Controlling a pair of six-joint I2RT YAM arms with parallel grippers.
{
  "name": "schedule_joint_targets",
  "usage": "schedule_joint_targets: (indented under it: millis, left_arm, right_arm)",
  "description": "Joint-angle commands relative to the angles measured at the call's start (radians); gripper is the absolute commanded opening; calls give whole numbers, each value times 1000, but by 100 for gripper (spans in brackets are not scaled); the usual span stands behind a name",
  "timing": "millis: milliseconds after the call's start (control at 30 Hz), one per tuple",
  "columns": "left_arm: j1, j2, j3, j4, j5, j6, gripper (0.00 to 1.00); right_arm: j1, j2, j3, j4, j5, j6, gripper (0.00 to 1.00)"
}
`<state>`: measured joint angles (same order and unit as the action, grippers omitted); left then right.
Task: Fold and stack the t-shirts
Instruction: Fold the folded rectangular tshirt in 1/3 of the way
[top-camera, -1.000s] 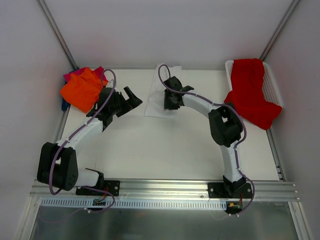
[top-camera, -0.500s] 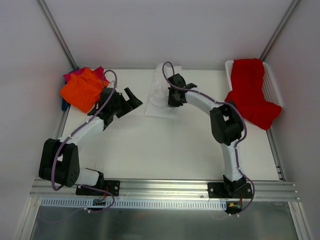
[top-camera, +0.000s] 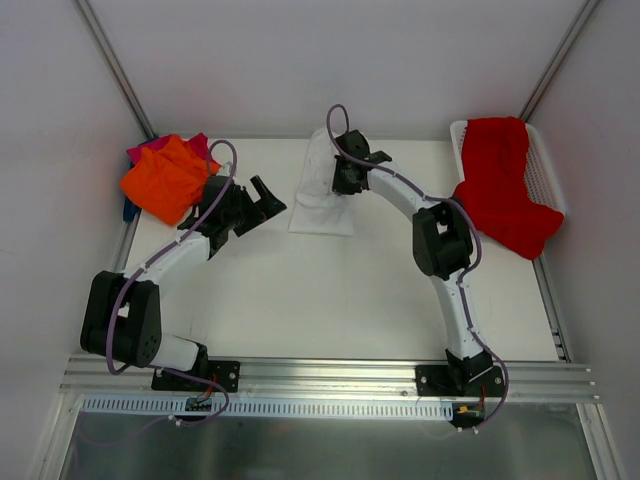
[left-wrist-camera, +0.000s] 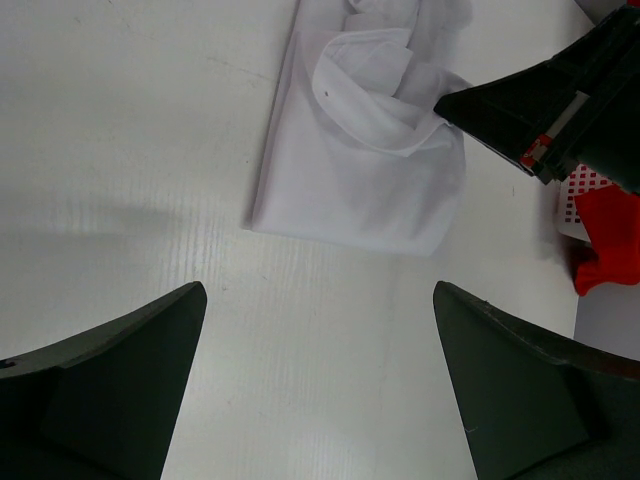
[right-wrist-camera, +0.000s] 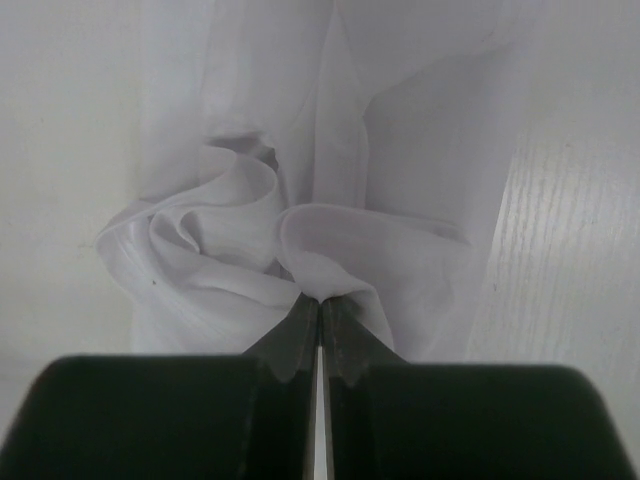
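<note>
Pinching a raised fold of the white t-shirt (right-wrist-camera: 240, 250), the right gripper (right-wrist-camera: 319, 300) has its fingers pressed together on thin cloth, with barely a sliver between them (the wrist view shows it best). The shirt lies at 12 o'clock on the table (top-camera: 330, 300), toward the far edge. It forms a rough rectangle: the far part is lifted and bunched under the gripper, the near part flat.

The left gripper (left-wrist-camera: 318, 295) is spread wide and holds nothing. It hovers over bare table at 9 o'clock from the white shirt, near it but apart.

The orange t-shirt (top-camera: 165, 178) sits crumpled at 10 o'clock on top of the magenta-pink t-shirt (top-camera: 145, 150), with something blue (top-camera: 129, 210) poking out at its 7 o'clock. The red t-shirt (top-camera: 500, 185) is at 2 o'clock, draped over the white mesh basket (top-camera: 545, 170) and spilling past its near rim.

Handling, as a judgement: the cloth is light, limp and thin, almost sheer, with no stiffness. It will probably sag from any single pinch point and gather into a bunch, the layers will slip over each other, and the smooth table lets it slide. The better hold is likely a hem corner or shoulder seam where the fabric is doubled, with one gripper on each corner so the edge stays straight. The risks are a crooked fold or catching both layers at once.
</note>
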<state>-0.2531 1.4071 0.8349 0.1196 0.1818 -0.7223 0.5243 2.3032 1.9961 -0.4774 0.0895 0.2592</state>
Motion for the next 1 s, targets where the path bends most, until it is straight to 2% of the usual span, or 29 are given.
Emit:
schedule_joint_targets:
  millis: [0,400,800,900,967]
  left_arm:
    - [9,7,-2,37,24,6,99]
    - [11,41,-5,54,50,-3,99]
    - [11,66,0,60,61,-5,99]
    - [11,75,0,58,64,-6,99]
    - [11,81,0,63,67,-11,99]
  right_arm:
    - [-10,33,64,-33,-11,31,0]
    - [-79,1,-28,-35,70,92,1]
    - [-125,18,-23,-33,76,146,1]
    - [-129,12,-13,-33,78,144,95]
    - [-130,-11,0,-32,96,131,100]
